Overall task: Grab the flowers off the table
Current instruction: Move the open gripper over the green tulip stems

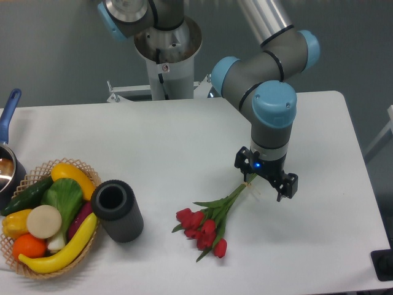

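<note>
Nearest the lens, a wicker basket (37, 270) of fruit and vegetables is seen at the lower left, with a dark cylinder (116, 210) standing just beside it. That is noted and set aside; attention is turned to the gripper (268, 182), which is held well above the table (153, 141), over the upper end of the stems. Its two fingers are spread, and nothing is pinched between them. Whether a fingertip is already touching the stems cannot be told from this angle.

From there outward, the flowers (206, 224) are found lying flat on the white surface, the thin green stems fanned up to the right toward the fingers, the red buds clustered down to the left, toward the front edge. Narrow leaves are splayed to either side.

The bunch is judged to be very light, and soft: the stems would likely bend, and the buds could be crushed if squeezed. A hold is best taken where the stems are gathered closest, near their upper end, well away from the buds. Because the stems lie so low, the fingers would have to be brought right down to the tabletop, or the bunch may be missed. A loose stem may also slip free when lifted.

At far left, a pot (6, 169) with a blue handle is glimpsed.
</note>
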Controlling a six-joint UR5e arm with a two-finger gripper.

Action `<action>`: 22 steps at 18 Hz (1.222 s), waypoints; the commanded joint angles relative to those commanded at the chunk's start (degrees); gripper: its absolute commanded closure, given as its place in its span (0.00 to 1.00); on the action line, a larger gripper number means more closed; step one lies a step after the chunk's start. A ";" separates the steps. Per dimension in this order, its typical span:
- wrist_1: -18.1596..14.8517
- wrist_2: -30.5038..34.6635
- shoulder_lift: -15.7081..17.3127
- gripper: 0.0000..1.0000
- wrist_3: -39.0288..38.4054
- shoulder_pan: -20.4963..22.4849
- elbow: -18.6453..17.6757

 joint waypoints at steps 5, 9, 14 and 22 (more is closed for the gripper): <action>0.17 0.00 -0.17 0.00 -0.09 -0.79 0.00; 0.26 0.00 -0.09 0.00 0.00 -0.79 -0.26; 1.66 0.00 0.09 0.00 -0.09 -0.79 -2.19; 9.05 -0.18 -0.17 0.00 0.17 -0.79 -7.29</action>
